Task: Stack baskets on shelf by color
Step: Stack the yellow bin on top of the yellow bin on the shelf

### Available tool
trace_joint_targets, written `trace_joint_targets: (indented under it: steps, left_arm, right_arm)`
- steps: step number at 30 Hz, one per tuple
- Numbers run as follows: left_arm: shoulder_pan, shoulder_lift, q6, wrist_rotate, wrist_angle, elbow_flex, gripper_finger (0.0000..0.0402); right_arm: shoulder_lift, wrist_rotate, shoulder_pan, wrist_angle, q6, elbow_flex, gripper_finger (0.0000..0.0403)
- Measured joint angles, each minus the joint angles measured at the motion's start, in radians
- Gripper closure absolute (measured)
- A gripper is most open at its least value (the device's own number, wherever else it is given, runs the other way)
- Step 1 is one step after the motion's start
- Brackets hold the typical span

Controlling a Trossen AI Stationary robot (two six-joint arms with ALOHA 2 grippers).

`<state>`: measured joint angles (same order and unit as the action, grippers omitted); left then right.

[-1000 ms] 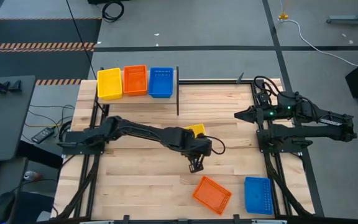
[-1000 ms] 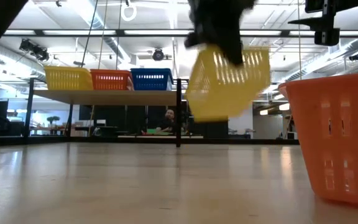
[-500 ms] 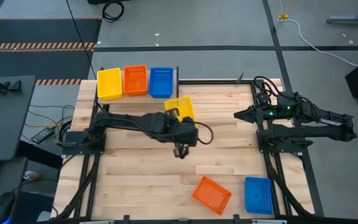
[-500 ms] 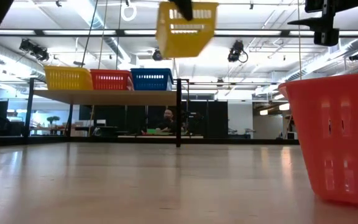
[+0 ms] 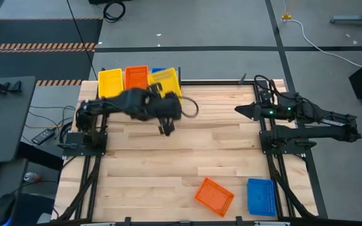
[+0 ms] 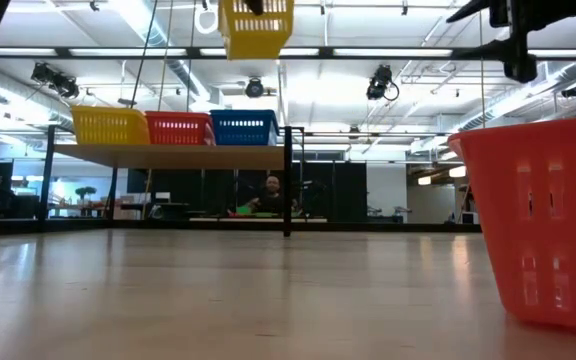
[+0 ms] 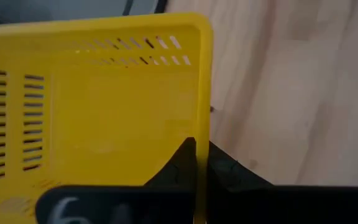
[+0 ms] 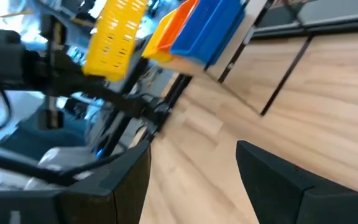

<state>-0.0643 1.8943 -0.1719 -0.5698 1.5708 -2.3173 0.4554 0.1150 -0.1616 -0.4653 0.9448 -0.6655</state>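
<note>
My left gripper is shut on a yellow basket and carries it high in the air over the right end of the shelf. In the low view this basket hangs well above the row on the shelf. A yellow basket, an orange one and a blue one stand on the shelf on their bases. The held basket hides most of the blue one from above. My right gripper is open and waits over the table's right side. My left gripper pinches one side wall of the yellow basket at its rim, with one finger inside the basket and one outside. The fingers come from above, pointing down. The basket hangs below them, lifted clear of table and shelf, roughly upright.
An orange basket lies at an angle near the table's near edge, with a blue basket to its right. In the low view that orange basket stands close at the right. A black shelf post stands at the shelf's right end.
My left gripper has carried the yellow basket from the middle of the table up and toward the far left, to the shelf. The basket rose out of its tilt and now hangs above the blue basket. The right arm has moved a little.
</note>
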Motion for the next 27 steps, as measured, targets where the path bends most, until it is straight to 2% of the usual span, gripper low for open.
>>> trace_joint_targets:
  steps: [4, 10, 15, 21, 27]
  left_arm:
    - [0.074, -0.066, 0.064, 0.013, 0.001, 0.001, 0.0394]
    - [0.200, -0.139, 0.171, 0.119, 0.001, 0.002, 0.0394]
    - [0.280, -0.193, 0.241, 0.165, -0.001, 0.021, 0.0394]
    - [0.371, -0.343, 0.263, 0.207, 0.000, 0.265, 0.0394]
    - [0.415, -0.492, 0.272, 0.208, 0.000, 0.469, 0.0394]
  right_arm:
    - [0.038, 0.022, 0.000, 0.030, -0.008, 0.000, 0.0160]
    - [0.088, 0.023, -0.004, 0.066, -0.048, 0.000, 0.0160]
    - [0.118, 0.027, -0.022, 0.069, -0.059, 0.000, 0.0160]
    - [0.128, 0.027, -0.049, 0.073, -0.059, 0.000, 0.0160]
    - [0.129, 0.049, -0.081, 0.067, -0.087, 0.000, 0.0160]
